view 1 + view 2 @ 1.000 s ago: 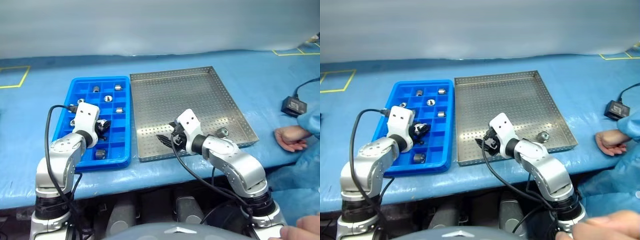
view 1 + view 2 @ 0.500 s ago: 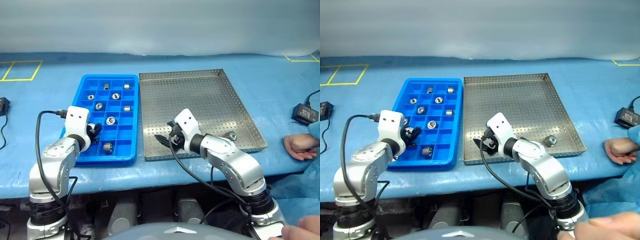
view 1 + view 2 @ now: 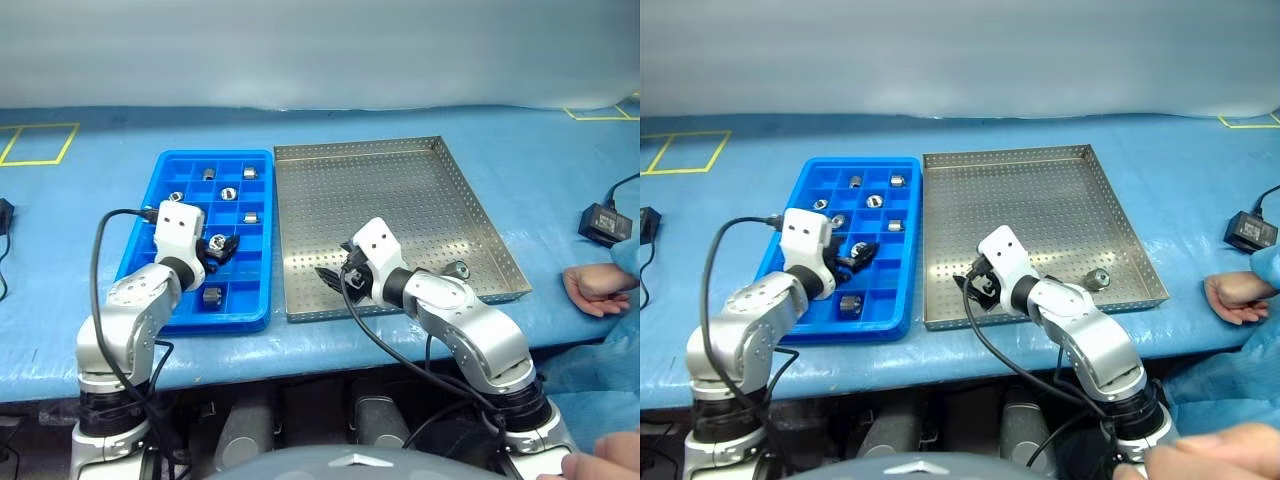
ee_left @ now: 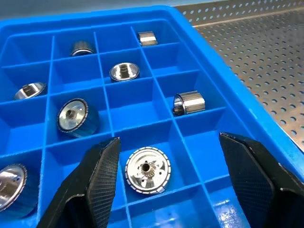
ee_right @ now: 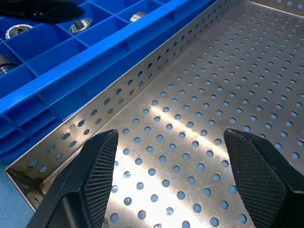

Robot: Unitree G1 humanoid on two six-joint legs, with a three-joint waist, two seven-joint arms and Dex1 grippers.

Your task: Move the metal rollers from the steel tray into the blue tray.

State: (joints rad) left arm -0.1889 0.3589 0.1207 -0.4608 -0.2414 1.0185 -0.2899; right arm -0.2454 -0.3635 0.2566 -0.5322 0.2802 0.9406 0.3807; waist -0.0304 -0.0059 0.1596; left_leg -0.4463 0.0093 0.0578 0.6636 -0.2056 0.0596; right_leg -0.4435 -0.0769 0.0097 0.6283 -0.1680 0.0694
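With jaws spread over the blue tray (image 3: 140,250), the left gripper (image 4: 166,183) has a roller (image 4: 147,170) lying loose in a compartment below, while the last roller (image 3: 458,269) waits at the steel tray's (image 3: 400,146) four o'clock corner, likely next for the open, empty right gripper (image 5: 183,183).

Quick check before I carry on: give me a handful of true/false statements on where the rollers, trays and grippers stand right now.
1. One roller remains in the steel tray. True.
2. The left gripper is clamped on a roller. False: its fingers stand open, with a roller lying in the compartment below them.
3. The blue tray lies to the right of the steel tray. False: it lies on the left side, right beside it.
4. The right gripper is open over bare perforated floor. True.
5. A person's hand rests on the table past the steel tray's right edge. True.
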